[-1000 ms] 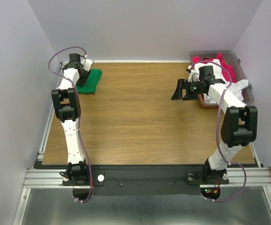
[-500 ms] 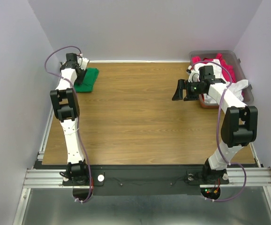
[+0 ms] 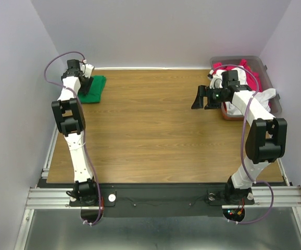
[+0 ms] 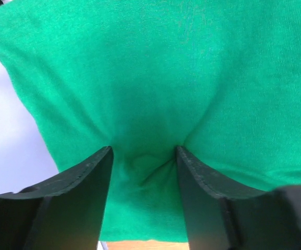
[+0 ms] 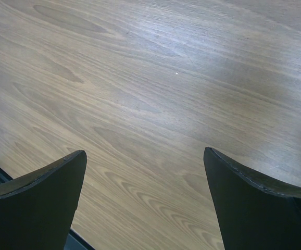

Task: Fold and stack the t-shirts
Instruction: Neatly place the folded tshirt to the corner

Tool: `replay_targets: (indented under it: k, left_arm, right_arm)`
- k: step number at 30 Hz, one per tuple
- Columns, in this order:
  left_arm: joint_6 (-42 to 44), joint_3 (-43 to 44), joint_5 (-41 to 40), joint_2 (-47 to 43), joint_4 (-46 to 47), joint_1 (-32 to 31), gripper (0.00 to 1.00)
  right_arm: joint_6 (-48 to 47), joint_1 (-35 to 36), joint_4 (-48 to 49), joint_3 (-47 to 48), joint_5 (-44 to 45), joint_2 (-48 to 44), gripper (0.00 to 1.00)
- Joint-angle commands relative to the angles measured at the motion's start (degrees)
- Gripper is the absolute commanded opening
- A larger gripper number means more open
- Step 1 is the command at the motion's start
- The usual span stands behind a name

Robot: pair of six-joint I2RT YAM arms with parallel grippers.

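Slid toward the counter's (image 3: 150, 135) left edge, the limp bright green cloth t-shirt (image 3: 94, 89) puckers between the left end effector's (image 4: 142, 151) parted jaws, perhaps pinched; grip folded edges.

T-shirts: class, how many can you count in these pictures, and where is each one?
3. The green t-shirt lies at the table's far left corner; the red t-shirt and the white t-shirt are heaped in the bin at far right. Others may be hidden beneath.

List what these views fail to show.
Folded bright green cloth t-shirt: top view, left arm covers one edge; left wrist view crops its outline.
Left gripper: left wrist view, grip on puckered cloth unclear.
White t-shirt and crimson red t-shirt in grey plastic bin: top view, right arm hides parts.
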Motion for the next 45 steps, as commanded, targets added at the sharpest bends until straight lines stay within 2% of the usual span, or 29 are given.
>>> replay_targets:
  k: [1,6,14,19,26,33,45]
  left_arm:
    - [1.64,-1.65,1.96,-6.78,-3.33,0.57,0.67]
    - [0.94,-3.40,4.15,-16.71,-7.28,0.66,0.72]
    - [-1.08,-21.59,8.72,-29.02,-9.48,2.06,0.75]
    - [-2.31,-29.94,9.34,-30.70,-6.67,3.12,0.81]
    - [-4.25,-34.43,8.91,-27.55,-1.67,3.21,0.81]
    - [-6.71,-33.47,7.76,-21.04,3.00,3.21,0.80]
    - [-10.22,-19.42,11.01,-9.53,0.98,3.29,0.80]
  right_arm:
    - [-0.73,-0.31,-0.11,2.63,-0.86,-1.15,1.00]
    - [-0.73,-0.31,-0.11,2.46,-1.83,-2.20,1.00]
    - [-0.64,-0.31,-0.02,1.23,-1.92,-4.93,1.00]
    - [-0.64,-0.22,-0.02,0.08,-1.83,-6.25,1.00]
    - [-0.82,-0.31,-0.02,-0.53,-1.39,-6.69,1.00]
    - [-0.73,-0.22,-0.02,-0.88,-0.60,-6.86,1.00]
    - [-0.73,-0.31,0.06,-0.80,-0.07,-4.76,1.00]
